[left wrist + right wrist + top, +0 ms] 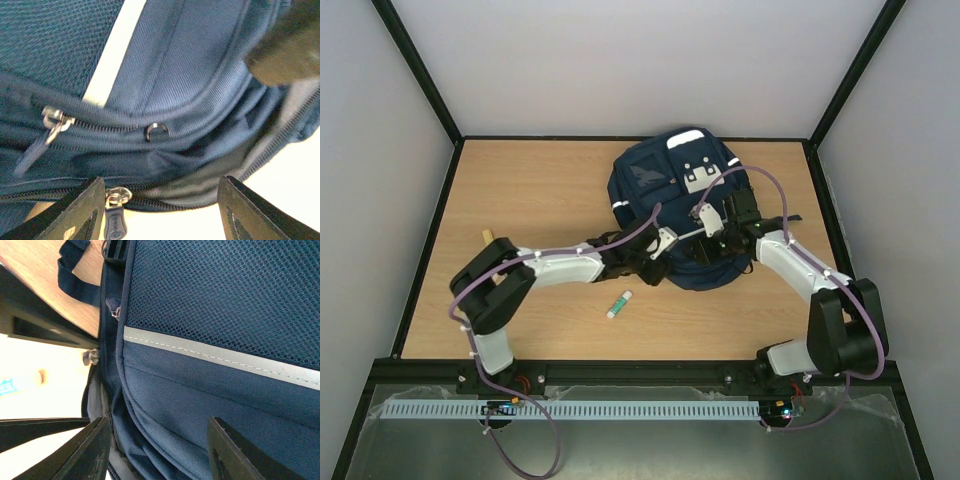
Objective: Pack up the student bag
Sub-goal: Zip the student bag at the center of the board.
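Observation:
The navy student bag [670,195] lies flat at the back right of the table, white stripes and grey buckle patch facing up. My left gripper [663,258] is open at the bag's near edge. In the left wrist view its jaws [160,215] stand wide apart just below the bag [190,75], with a silver zipper pull [116,199] beside the left finger. My right gripper [712,228] is open over the bag's near right part. In the right wrist view its jaws [157,455] stand wide apart over the bag's front panel [215,405], holding nothing.
A small white and green glue stick [620,304] lies on the wooden table [540,190] in front of the bag. A small wooden piece [487,237] shows beside the left arm. Black frame rails edge the table. A dark strap [75,275] trails from the bag.

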You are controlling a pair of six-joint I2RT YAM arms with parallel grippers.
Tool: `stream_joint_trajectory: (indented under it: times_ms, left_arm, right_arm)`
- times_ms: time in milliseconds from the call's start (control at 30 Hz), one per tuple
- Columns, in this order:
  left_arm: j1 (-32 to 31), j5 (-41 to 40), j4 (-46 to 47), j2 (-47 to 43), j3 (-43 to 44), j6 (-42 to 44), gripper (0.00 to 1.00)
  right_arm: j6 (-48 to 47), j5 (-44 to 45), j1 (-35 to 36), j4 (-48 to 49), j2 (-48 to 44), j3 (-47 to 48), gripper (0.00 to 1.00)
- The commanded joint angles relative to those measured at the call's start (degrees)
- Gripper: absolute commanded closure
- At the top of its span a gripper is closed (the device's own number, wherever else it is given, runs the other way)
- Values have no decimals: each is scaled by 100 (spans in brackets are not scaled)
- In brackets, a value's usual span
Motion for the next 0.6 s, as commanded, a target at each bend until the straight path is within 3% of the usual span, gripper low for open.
stream_joint_trajectory:
  times_ms: [0,133,267,567]
  left_arm:
    - [-11,-7,128,-939,-529,198,34]
    - [190,-80,204,-1302,-1040,163,34]
    - [545,364,596,-1430,-1466,65,39]
    - [954,1499,1486,-842,-1816,415,35]
  right_arm:
    - [26,-16,-7,-36,-58,-3,47]
    - [38,0,-7,-32,56,16,47]
    - [56,50,-8,-21,225,23,47]
    - [25,53,-7,-15,488,5,48]
